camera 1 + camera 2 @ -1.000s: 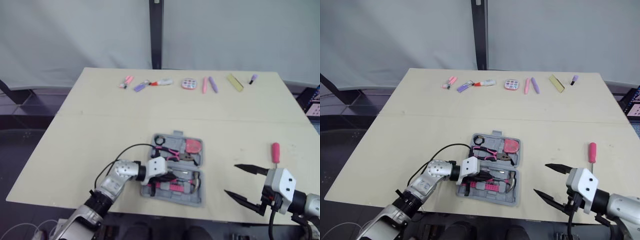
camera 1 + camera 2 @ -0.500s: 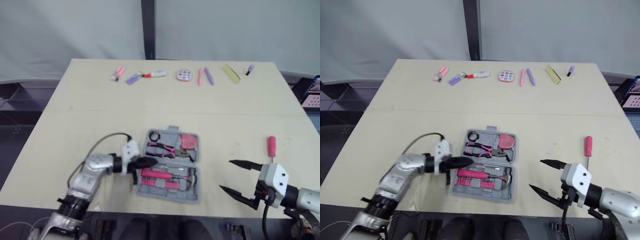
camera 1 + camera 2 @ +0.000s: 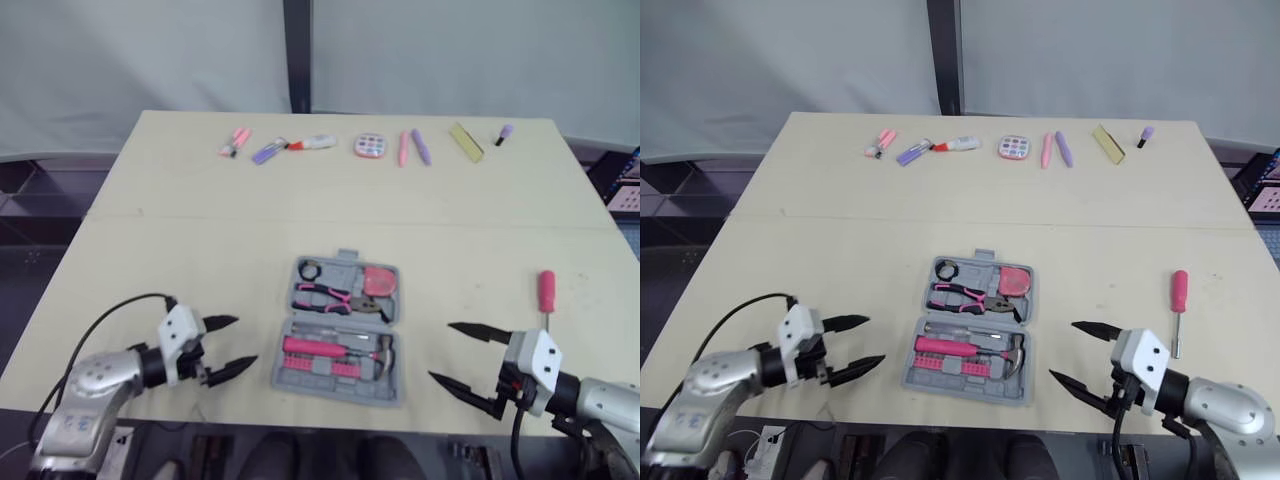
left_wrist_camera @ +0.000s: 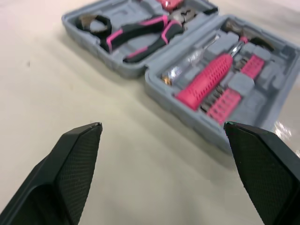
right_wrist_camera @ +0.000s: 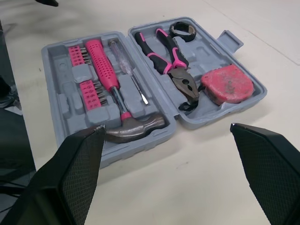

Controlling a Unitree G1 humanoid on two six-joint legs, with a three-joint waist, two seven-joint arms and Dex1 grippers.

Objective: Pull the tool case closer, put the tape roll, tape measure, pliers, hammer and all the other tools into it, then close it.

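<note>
Tools fill the tool case [image 3: 340,331]. The left arm [image 3: 105,371] has pulled back, jaws open and empty like the right arm's [image 3: 598,399]. One screwdriver [image 3: 547,293] waits near the worktop's [image 3: 200,230] right edge.

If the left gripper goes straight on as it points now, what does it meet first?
Most likely the open case, at the wall of the half with the hammer. The left gripper is apart from it.

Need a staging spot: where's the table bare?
Bare: wide band between far row of small items and tool case; also between case and left gripper, case and right gripper. Crowded: far row, case interior.
</note>
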